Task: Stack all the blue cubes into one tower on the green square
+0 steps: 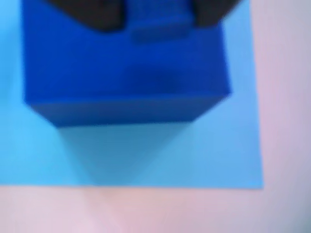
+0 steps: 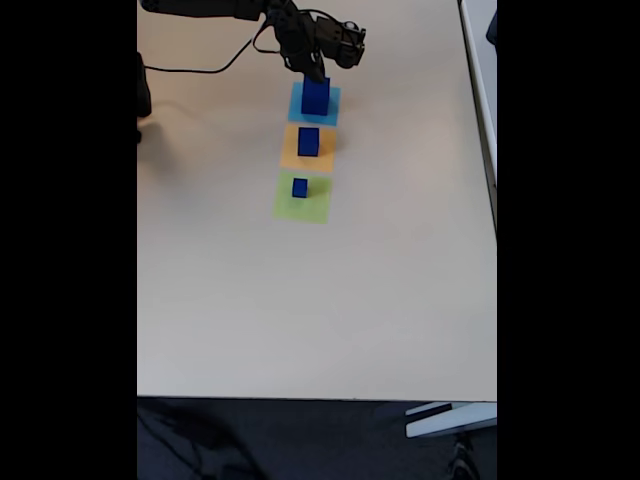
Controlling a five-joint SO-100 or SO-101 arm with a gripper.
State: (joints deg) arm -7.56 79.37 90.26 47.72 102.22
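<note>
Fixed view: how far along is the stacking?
Nothing is stacked yet. The smallest blue cube sits alone on the green square, the middle cube on the orange square. The gripper is at the largest cube on the light-blue square; it holds the cube. All stacking remains.
</note>
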